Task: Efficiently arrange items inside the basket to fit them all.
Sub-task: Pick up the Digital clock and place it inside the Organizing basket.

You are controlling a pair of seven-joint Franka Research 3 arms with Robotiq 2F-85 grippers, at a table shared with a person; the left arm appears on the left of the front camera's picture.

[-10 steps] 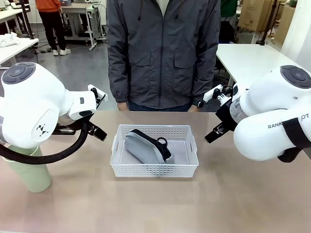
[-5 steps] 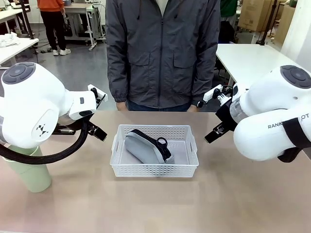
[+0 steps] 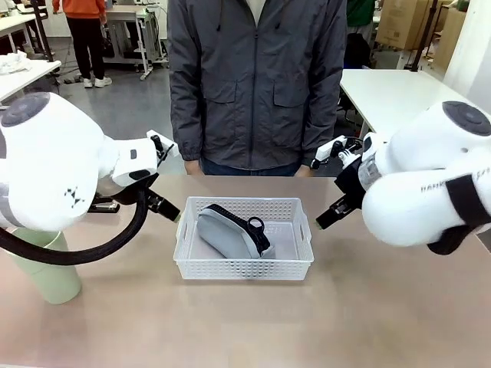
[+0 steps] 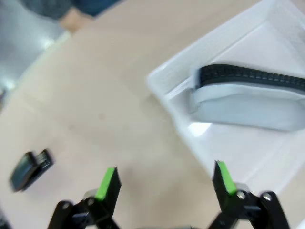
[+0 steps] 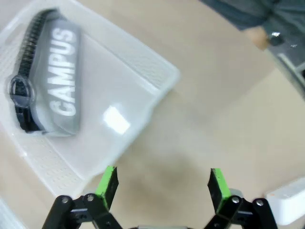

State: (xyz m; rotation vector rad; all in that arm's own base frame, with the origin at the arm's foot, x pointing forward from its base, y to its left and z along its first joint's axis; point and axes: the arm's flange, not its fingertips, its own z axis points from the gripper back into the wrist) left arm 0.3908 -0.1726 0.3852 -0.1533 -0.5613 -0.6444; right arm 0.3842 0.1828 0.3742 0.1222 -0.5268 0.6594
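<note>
The white basket (image 3: 244, 267) sits mid-table with the grey zip pouch (image 3: 229, 232) lying in its left half, ring pull up. My left gripper (image 3: 163, 205) hovers just off the basket's left end and my right gripper (image 3: 331, 212) just off its right end. In the left wrist view the left gripper (image 4: 165, 181) is open over bare table beside the basket corner (image 4: 160, 81), with the pouch (image 4: 248, 100) and black stapler (image 4: 30, 170) in sight. The right gripper (image 5: 163, 183) is open beside the basket (image 5: 164, 72) and pouch (image 5: 55, 83). A white block (image 5: 287, 206) lies nearby. The pale green cup (image 3: 51, 267) stands far left.
A person in a grey jacket (image 3: 257, 80) stands at the far edge, one hand (image 5: 259, 36) near the table. The stapler (image 3: 103, 205) shows partly behind my left arm. Bare tabletop stretches in front of the basket.
Both arms have shifted slightly inward toward the basket's ends. The basket, pouch and cup have not moved, and both grippers stay open.
</note>
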